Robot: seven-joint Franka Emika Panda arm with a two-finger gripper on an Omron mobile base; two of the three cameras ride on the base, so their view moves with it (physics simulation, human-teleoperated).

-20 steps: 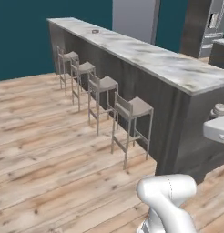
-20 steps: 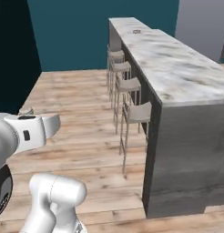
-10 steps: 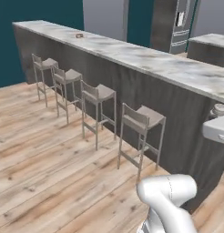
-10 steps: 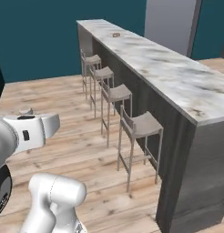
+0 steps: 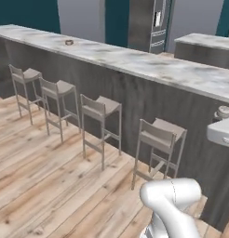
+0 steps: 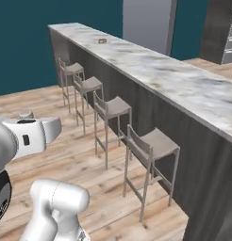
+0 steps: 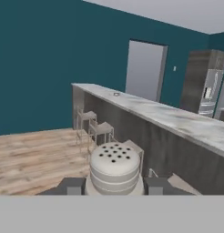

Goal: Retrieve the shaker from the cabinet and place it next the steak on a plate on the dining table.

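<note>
shaker: small pale grey-beige cylinder shaker (image 7: pixel 114 169) with a perforated rounded cap, upright between the tool's two dark fingertips
tool: tool (image 7: pixel 114 185) pinching the shaker from both sides
plate: small round plate (image 5: pixel 69 42) with the steak, far down the worktop
worktop: long white-grey marble worktop (image 6: pixel 174 82), four grey stools (image 6: pixel 151 146) along its wood-grain front
</note>
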